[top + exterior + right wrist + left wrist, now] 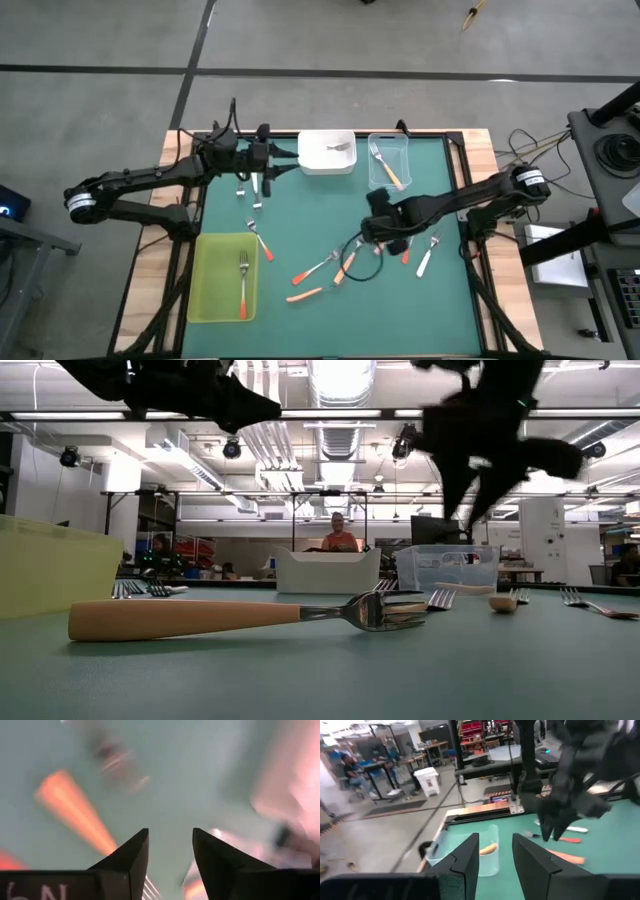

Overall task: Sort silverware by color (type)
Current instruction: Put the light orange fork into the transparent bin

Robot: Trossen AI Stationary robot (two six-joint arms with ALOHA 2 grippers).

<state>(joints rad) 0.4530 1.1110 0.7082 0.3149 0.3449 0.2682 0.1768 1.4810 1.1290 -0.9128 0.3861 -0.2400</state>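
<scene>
Hovering at the far left of the tabletop (330,315), left gripper (262,158) waits just beside the white tray (327,153); fingers (465,860) parted with nothing between them, two white-handled forks (248,187) lying on the mat just below them

Right gripper (377,232) sits low over the loose cluster at mid-tabletop; fingers (131,855) parted, gripping nothing I can see. Wrist view: an orange handle (75,812) runs slantwise on the mat just ahead of the fingers and off to one side, not between them; which fork this is in the overhead view cannot be told

Scattered forks (325,272) lie just to the left of and toward the near edge from these fingers, long axes mostly diagonal; white-handled fork (427,257) to their right. Judgement: right arm is far nearer this cluster; fingers would need turning across a handle before closing
</scene>
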